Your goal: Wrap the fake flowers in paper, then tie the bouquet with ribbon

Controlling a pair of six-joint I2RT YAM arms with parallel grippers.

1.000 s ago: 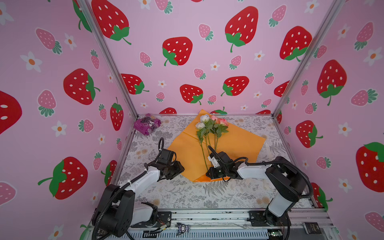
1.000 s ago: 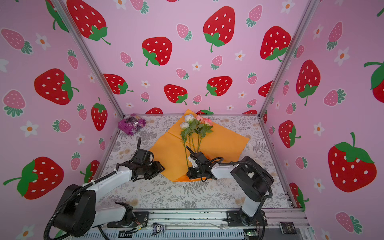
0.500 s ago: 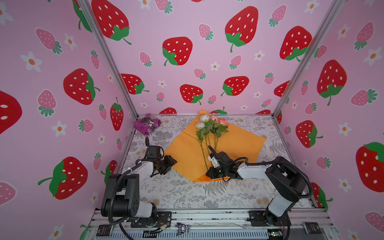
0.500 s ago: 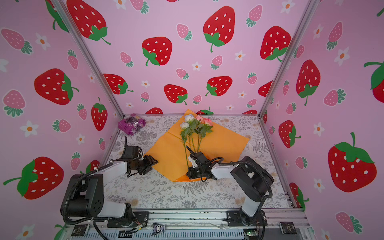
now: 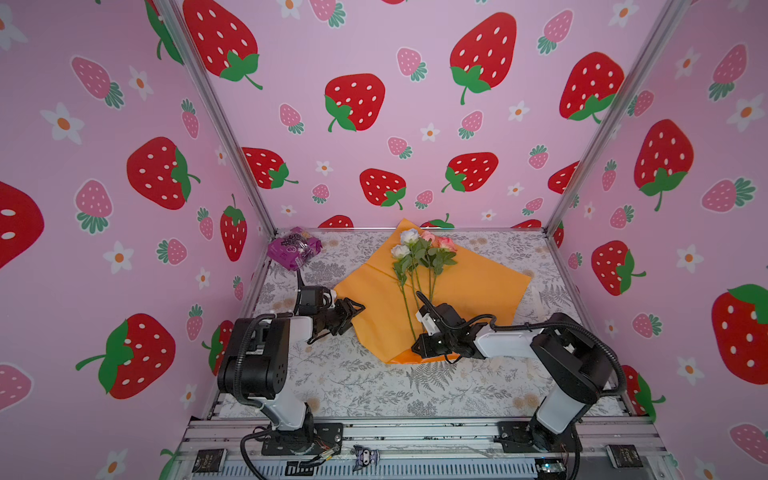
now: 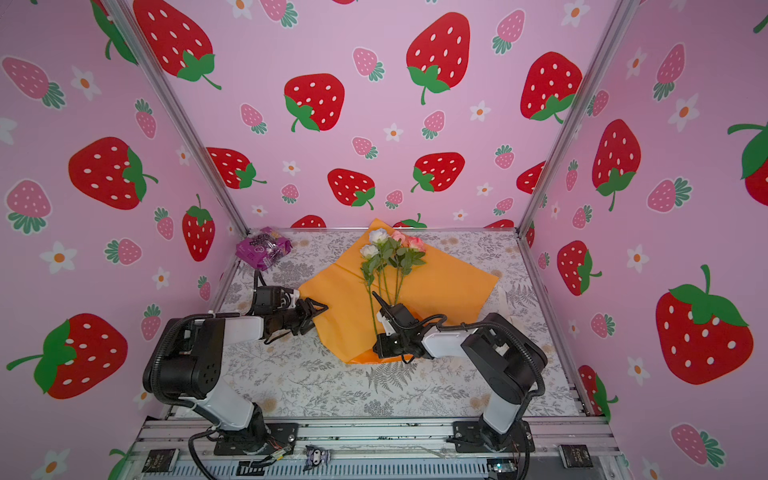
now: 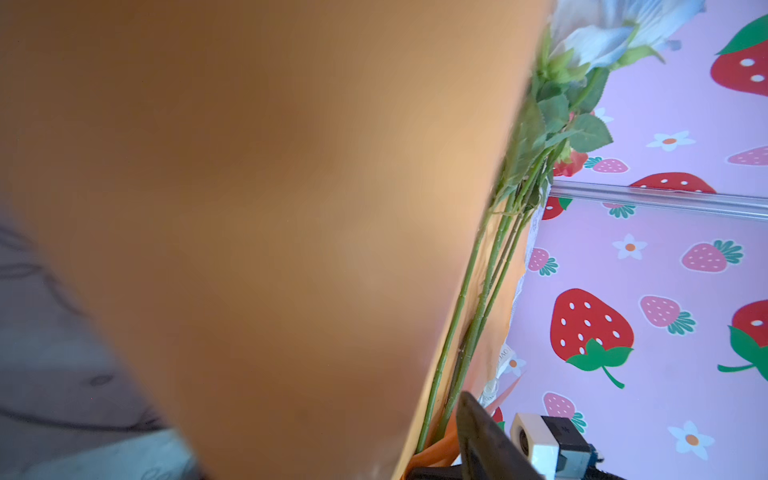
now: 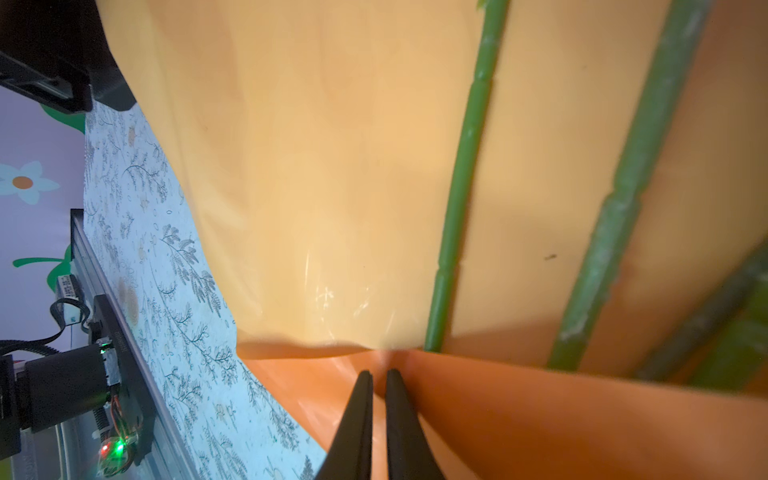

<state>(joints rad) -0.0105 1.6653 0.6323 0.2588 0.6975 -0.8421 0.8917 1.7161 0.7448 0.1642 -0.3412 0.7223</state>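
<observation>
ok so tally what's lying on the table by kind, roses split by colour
white roses: 2
pink roses: 2
orange wrapping paper: 1
purple packet: 1
total: 6

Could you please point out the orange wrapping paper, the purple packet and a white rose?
orange wrapping paper [image 5: 478, 286]: in a top view, its bare right part.
purple packet [image 5: 294, 249]: in a top view, its middle.
white rose [image 5: 409, 236]: in a top view, its bloom.
</observation>
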